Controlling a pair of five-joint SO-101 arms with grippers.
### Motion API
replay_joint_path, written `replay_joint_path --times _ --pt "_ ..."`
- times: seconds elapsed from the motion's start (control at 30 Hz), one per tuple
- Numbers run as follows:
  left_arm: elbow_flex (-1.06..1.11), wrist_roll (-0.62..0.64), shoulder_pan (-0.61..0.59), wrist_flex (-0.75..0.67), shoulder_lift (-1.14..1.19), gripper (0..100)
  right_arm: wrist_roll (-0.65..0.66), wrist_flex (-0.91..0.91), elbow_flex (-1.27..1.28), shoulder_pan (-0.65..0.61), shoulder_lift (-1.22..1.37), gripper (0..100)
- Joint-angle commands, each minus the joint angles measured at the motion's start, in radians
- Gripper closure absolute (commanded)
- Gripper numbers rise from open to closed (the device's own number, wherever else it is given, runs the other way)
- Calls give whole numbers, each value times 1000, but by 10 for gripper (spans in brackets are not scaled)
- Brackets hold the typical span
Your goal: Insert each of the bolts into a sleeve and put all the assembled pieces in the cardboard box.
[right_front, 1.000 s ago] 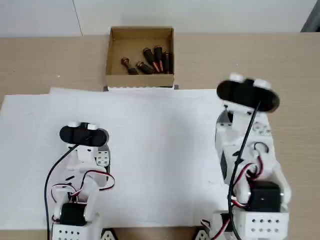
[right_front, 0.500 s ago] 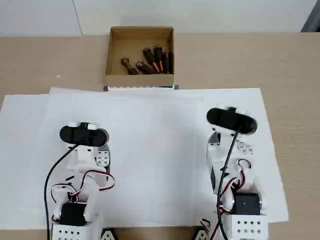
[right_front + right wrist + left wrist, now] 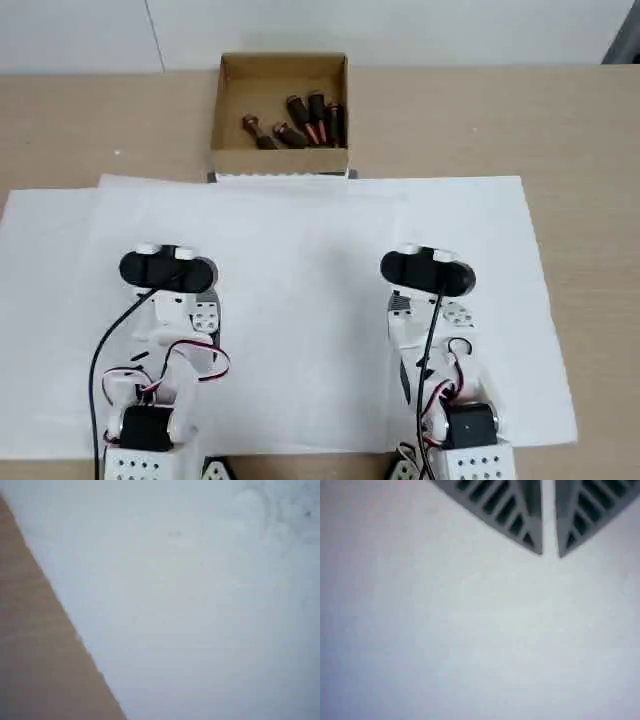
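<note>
Grips nothing with the left gripper (image 3: 550, 550): tips drawn almost together, just a thin slit between them, hanging close over the white paper (image 3: 445, 640). Cannot tell how the right gripper (image 3: 424, 272) stands, tucked beneath its own wrist in the high view. Looks down from that wrist onto paper and a wedge of the wooden table (image 3: 35, 660) at the sheet's edge, with nothing held in sight.

Shows the left arm (image 3: 165, 320) and the right arm (image 3: 435, 340) folded low near the front edge of the table, well apart from one another, both over the paper and both well short of the box.

Farther out, just past the far edge of the sheet, finds the cardboard box (image 3: 280, 160), open-topped and squarely placed. Holds several assembled pieces (image 3: 300, 125) inside, with dark heads and coppery ends, bunched from the middle toward one side wall, some touching each other. Cannot give a sure count, nor say whether each one is fully joined; too small to judge.

Reads, on this evidence, as finished or very nearly so: every piece in sight lies within the box, and none sits in the left grip. Leaves, at most, a check that nothing is hidden under an arm or caught in the unseen right grip.
</note>
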Motion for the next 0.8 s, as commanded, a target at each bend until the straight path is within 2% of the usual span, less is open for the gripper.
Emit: replay_joint_path --times 0.0,0.77 --pt "-4 0 -2 8 -9 995 -14 13 14 1 -15 995" --pt "-4 0 -2 8 -9 995 -9 61 14 1 -7 995"
